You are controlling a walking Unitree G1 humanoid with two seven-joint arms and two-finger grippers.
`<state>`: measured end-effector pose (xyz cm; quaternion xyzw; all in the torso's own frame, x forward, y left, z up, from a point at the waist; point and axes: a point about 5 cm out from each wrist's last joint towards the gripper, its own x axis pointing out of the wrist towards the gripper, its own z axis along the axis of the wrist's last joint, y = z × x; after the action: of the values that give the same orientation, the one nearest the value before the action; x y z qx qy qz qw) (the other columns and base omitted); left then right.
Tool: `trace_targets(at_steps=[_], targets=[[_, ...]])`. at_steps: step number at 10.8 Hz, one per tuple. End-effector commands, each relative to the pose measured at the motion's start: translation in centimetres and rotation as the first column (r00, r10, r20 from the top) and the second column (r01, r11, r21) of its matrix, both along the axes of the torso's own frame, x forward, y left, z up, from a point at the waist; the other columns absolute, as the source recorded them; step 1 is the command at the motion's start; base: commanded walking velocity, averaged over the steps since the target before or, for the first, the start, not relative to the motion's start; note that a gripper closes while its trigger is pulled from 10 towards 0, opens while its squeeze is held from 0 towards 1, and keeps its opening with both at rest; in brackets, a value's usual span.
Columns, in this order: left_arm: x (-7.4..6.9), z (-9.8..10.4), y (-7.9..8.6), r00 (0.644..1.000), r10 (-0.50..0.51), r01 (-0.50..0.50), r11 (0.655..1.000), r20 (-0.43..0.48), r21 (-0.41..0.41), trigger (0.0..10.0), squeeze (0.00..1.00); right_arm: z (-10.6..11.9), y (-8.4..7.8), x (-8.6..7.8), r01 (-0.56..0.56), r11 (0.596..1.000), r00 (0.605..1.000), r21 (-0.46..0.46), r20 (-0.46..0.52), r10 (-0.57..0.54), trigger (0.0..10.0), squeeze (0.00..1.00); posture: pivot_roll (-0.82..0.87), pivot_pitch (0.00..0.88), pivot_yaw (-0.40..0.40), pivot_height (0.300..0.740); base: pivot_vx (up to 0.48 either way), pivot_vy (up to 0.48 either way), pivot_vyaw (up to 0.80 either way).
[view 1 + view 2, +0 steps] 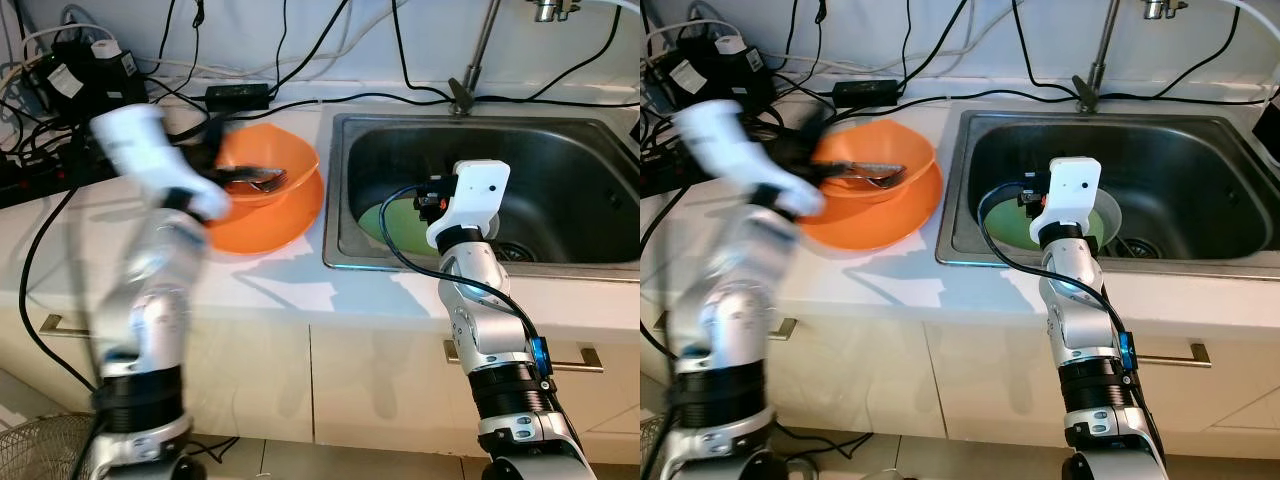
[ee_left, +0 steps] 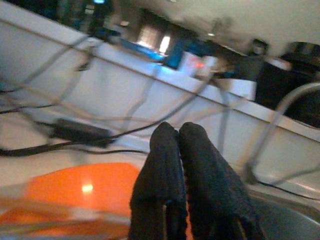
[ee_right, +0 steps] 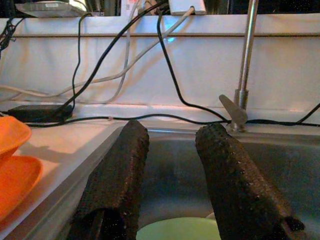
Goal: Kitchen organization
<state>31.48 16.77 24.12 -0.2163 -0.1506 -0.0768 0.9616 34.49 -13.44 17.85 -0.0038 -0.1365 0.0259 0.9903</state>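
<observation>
An orange bowl (image 1: 268, 152) sits on an orange plate (image 1: 272, 226) on the white counter, left of the sink (image 1: 338, 256). Metal cutlery (image 1: 256, 181) lies in the bowl. My left arm is blurred with motion; its gripper (image 2: 178, 128) is shut with its fingers pressed together, at the bowl's left rim, and I see nothing between them. My right gripper (image 3: 172, 136) is open over the left part of the sink. A pale green plate (image 1: 392, 226) lies in the basin just below it.
A faucet (image 1: 470, 78) stands behind the sink, and the drain (image 1: 515, 252) is to the right of the green plate. Black cables, a power adapter (image 1: 238, 95) and plugs (image 1: 70, 70) crowd the back left of the counter. A wire fan guard (image 1: 40, 445) is on the floor at lower left.
</observation>
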Motion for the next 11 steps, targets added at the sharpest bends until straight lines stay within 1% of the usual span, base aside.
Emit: trace_targets(at_steps=[1, 2, 3, 4, 5, 6, 10, 11], targets=[[-0.3, -1.2, 1.3, 0.998, 0.059, -0.06, 0.998, -0.034, -0.021, 10.0, 1.0, 0.3, 0.3, 0.2, -0.012, 1.0, 1.0, 0.004, 0.004, 0.012, 10.0, 0.0, 0.08, 0.0, 0.052, 0.74, 0.0, 0.0, 0.0], [-0.6, -2.0, 1.7, 0.996, 0.077, -0.079, 0.996, -0.048, -0.05, 10.0, 1.0, 0.3, 0.3, 0.2, -0.016, 1.0, 1.0, 0.005, 0.004, 0.016, 10.0, 0.0, 0.09, 0.0, 0.052, 0.74, 0.0, 0.0, 0.0], [-1.2, -3.3, 1.5, 0.994, 0.077, -0.083, 0.994, -0.08, -0.075, 10.0, 1.0, 0.2, 0.5, 0.2, -0.021, 1.0, 1.0, 0.006, 0.003, 0.021, 10.0, 0.0, 0.09, 0.0, 0.051, 0.74, 0.0, 0.0, 0.0], [-1.8, -5.0, 1.2, 0.988, 0.087, -0.103, 0.988, -0.128, -0.119, 10.0, 1.0, 0.2, 0.6, 0.2, -0.024, 1.0, 1.0, 0.007, 0.001, 0.024, 10.0, 0.0, 0.09, 0.0, 0.049, 0.74, 0.0, 0.0, 0.0], [-2.1, -6.2, 1.3, 0.98, 0.11, -0.134, 0.981, -0.164, -0.143, 10.0, 1.0, 0.1, 0.6, 0.2, -0.027, 1.0, 1.0, 0.007, 0.001, 0.027, 10.0, 0.0, 0.09, 0.0, 0.048, 0.74, 0.0, 0.0, 0.0], [-2.0, -6.9, 1.5, 0.974, 0.13, -0.159, 0.976, -0.185, -0.151, 10.0, 1.0, 0.1, 0.6, 0.2, -0.027, 1.0, 1.0, 0.006, 0.0, 0.027, 10.0, 0.0, 0.09, 0.0, 0.047, 0.74, 0.0, 0.0, 0.0], [-1.5, -7.5, 2.5, 0.96, 0.196, -0.228, 0.962, -0.201, -0.148, 10.0, 1.0, 0.1, 0.5, 0.1, -0.025, 1.0, 1.0, 0.007, -0.001, 0.025, 10.0, 0.0, 0.08, 0.0, 0.05, 0.74, 0.0, 0.0, 0.0], [-1.0, -7.9, 2.5, 0.953, 0.21, -0.243, 0.961, -0.219, -0.135, 10.0, 1.0, 0.1, 0.5, 0.2, -0.026, 1.0, 1.0, 0.007, -0.001, 0.026, 10.0, 0.0, 0.08, 0.0, 0.046, 0.74, 0.0, 0.0, 0.0]])
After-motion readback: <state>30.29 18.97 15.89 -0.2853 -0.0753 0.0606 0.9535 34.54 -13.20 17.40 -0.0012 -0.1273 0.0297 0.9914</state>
